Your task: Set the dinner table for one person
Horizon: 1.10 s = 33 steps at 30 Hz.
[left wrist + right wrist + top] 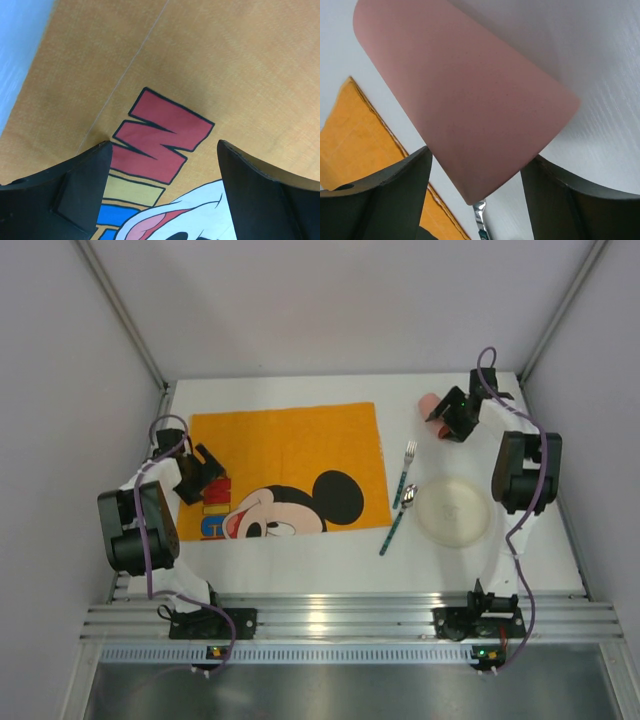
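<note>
The dinner table (300, 575) is a plain white top. An orange Mickey Mouse placemat (285, 455) lies flat on its left half. My left gripper (213, 472) hovers open over the mat's left edge, above the red lettering (165, 132), with nothing between its fingers (80, 185). At the back right, a pink cup (429, 403) sits between the spread fingers of my right gripper (440, 418). In the right wrist view the cup (470, 100) fills the gap and both fingers (395, 190) flank its sides.
A fork (405, 472) and a spoon (400, 515) with teal handles lie just right of the placemat. A pale round plate (454, 512) rests to their right. Grey walls enclose the table, and an aluminium rail (330, 620) runs along the near edge.
</note>
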Each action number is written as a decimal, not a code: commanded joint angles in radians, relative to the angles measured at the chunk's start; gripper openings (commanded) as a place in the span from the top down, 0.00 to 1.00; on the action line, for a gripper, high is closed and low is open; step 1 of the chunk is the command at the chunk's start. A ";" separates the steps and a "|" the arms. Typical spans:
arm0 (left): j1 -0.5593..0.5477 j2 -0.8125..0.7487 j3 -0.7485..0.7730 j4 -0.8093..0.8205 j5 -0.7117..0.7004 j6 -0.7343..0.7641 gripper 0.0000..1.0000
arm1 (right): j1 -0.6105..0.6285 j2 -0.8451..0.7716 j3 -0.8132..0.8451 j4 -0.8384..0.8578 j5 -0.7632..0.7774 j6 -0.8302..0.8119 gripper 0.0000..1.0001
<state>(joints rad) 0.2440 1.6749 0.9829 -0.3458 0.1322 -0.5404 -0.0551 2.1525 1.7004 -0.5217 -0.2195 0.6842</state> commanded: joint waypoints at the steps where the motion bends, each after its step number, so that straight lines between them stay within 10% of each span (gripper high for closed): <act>1: 0.006 -0.001 0.049 -0.111 -0.036 0.002 0.09 | -0.009 0.003 0.044 0.098 -0.046 0.043 0.30; 10: 0.006 -0.018 0.106 -0.151 -0.042 0.019 0.10 | -0.011 -0.005 0.056 0.152 0.008 0.052 0.49; 17: 0.006 -0.033 0.164 -0.193 -0.028 0.051 0.10 | 0.003 -0.031 0.094 0.106 0.031 -0.027 1.00; 25: 0.003 -0.113 0.088 -0.156 0.058 0.050 0.10 | 0.245 0.122 0.765 -0.470 0.121 -0.259 1.00; 33: 0.001 -0.153 0.019 -0.128 0.152 0.077 0.11 | 0.420 0.196 0.734 -0.653 0.020 -0.288 1.00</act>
<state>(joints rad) 0.2428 1.5635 1.0088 -0.5018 0.2260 -0.4900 0.3405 2.2719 2.4161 -0.9718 -0.1707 0.4530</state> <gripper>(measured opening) 0.895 0.098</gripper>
